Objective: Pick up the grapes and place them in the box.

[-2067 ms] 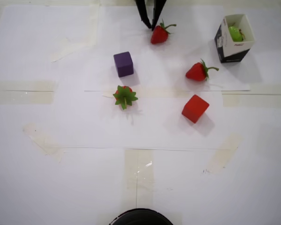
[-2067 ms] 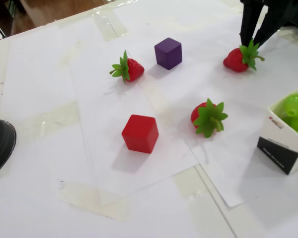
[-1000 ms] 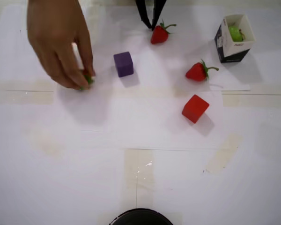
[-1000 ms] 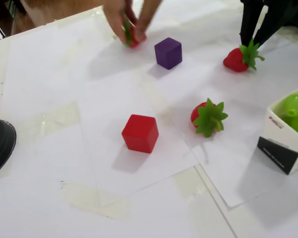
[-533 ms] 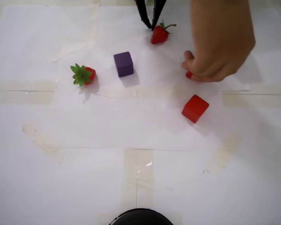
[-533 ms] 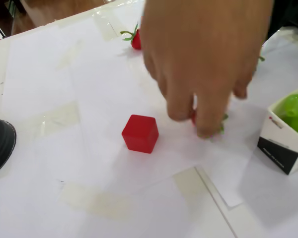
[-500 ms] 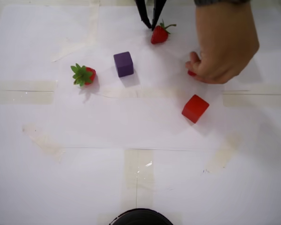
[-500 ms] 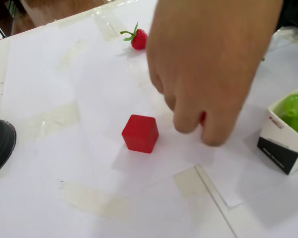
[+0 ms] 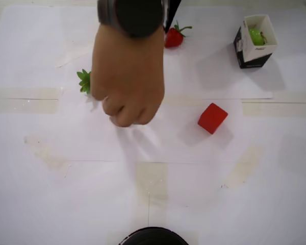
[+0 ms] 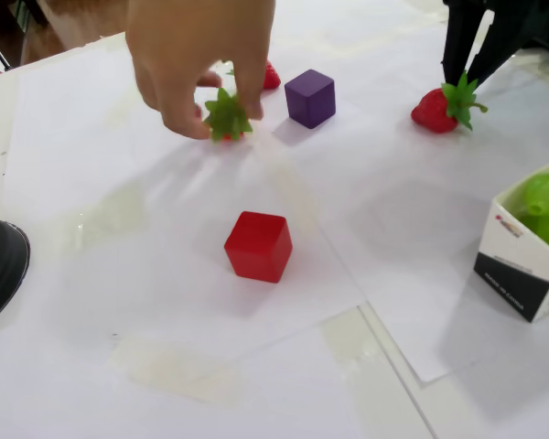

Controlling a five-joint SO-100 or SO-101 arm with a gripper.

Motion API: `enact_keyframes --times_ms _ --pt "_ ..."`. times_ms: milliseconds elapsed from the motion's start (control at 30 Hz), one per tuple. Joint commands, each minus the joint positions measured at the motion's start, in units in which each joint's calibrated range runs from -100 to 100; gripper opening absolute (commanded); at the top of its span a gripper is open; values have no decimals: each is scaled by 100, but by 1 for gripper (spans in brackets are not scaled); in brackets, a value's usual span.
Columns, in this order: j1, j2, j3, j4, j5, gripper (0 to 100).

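Robot hand (image 10: 465, 79) is parked at the far edge of the tabletop (image 10: 91, 366), tips down, just beside a strawberry (image 10: 436, 110). Open or closed: cannot tell, the black fingers merge from this angle, and in the overhead view the hand (image 9: 171, 11) is mostly hidden under a wrist with a dark watch (image 9: 132, 15).

Grapes (image 10: 544, 206) are inside the box (image 10: 522, 265) — two green ones show over the rim in the fixed view; from overhead they (image 9: 255, 35) read as a single green blob. The box (image 9: 268, 48) stands upright near the top right corner of that view, well apart from the hand.

A person's fist (image 10: 197, 55) is over the middle of the tabletop, pinching a second strawberry (image 10: 226, 119) by its sides, leafy cap facing the camera (whether it touches the paper is unclear). A third strawberry (image 10: 271, 76) sits just behind it, near the purple cube (image 10: 309, 98). From overhead the fist (image 9: 127, 81) covers that cube — only green leaves (image 9: 84, 81) poke out at its left.

Red cube (image 10: 258, 245) sits alone, clear of everything.
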Motion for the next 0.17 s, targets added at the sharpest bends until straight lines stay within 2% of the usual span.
enact_keyframes --times_ms 0,133 --pt "-45 23 0 50 15 0" --pt "-45 23 0 50 15 0"
